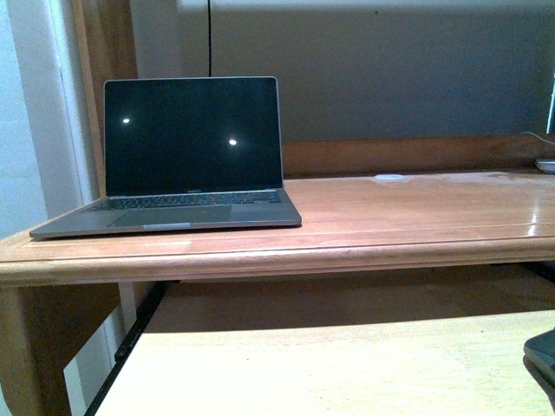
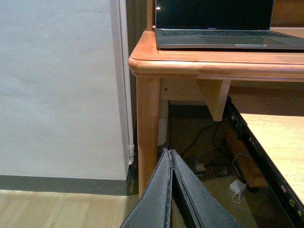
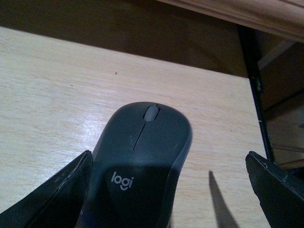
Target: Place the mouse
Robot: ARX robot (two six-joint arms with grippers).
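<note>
Mouse: The mouse point(image 3: 140, 166) is dark grey, with a little wheel and the word "logi" on its back. It lies flat on the low shelf point(image 3: 57, 95), a pale wooden board under the desk top.
Right gripper: The right gripper point(image 3: 167, 156) is spread wide, with one finger on each side of the mouse. One finger point(image 3: 52, 190) is right at the mouse's side, touching or almost; I cannot tell which. The other finger point(image 3: 278, 190) is well apart from it. Nothing is being squeezed.
Left gripper: The left gripper point(image 2: 170, 164) has its two fingers pressed together with nothing between them. It hangs low near the desk leg point(image 2: 148, 128), away from the mouse.
How far along: I think the mouse is not held, only lying there. If the low shelf is its home, the job looks nearly finished. If it belongs up by the laptop, the grab, the lift and the put-down are all left. The pictures do not say which.
Desk: The laptop point(image 1: 192, 156) stands open with a black screen on the left part of the brown desk top point(image 1: 416, 217). A small white disc point(image 1: 390, 178) lies further right, near the back.
Room: There is a pale wall point(image 2: 57, 85), a wooden floor point(image 2: 61, 209) and some wires point(image 2: 209, 156) under the desk.
</note>
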